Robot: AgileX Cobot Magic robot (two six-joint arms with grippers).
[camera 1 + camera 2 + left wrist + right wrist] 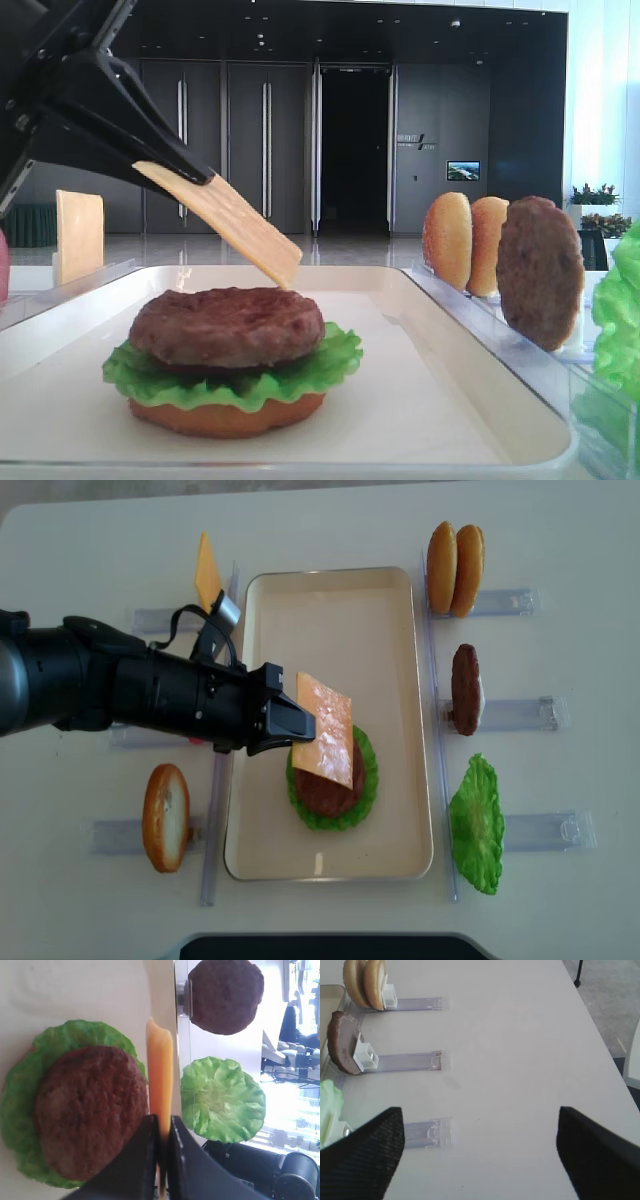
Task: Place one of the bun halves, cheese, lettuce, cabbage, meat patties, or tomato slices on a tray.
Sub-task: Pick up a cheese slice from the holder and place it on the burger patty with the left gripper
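While the left gripper [290,723] pinches one edge of the cheese [324,730], the slice hangs tilted over the meat patty [325,785] near the center of the overhead frame, its low corner just above the patty in the front view and not clearly touching. The cheese is a thin, flat, yellow-orange square; in the left wrist view it shows edge-on as a narrow orange strip [160,1080] between the shut black jaws.

The patty sits on ruffled green lettuce [367,775] over a bun half [225,415], all on the cream tray [330,610], lower middle of the frame.

The right gripper [480,1152] shows only as two black fingers at the bottom corners of its wrist view, spread wide apart with nothing between them.

Cut off or hard to read: the bottom bun is hidden under the lettuce from above. A second cheese slice [207,572] stands upper left, seen nearly edge-on. Two buns [455,568], a spare patty [466,689] and a spare lettuce leaf [477,823] stand in clear holders [520,715] down the right side. Another bun [166,816] sits lower left.
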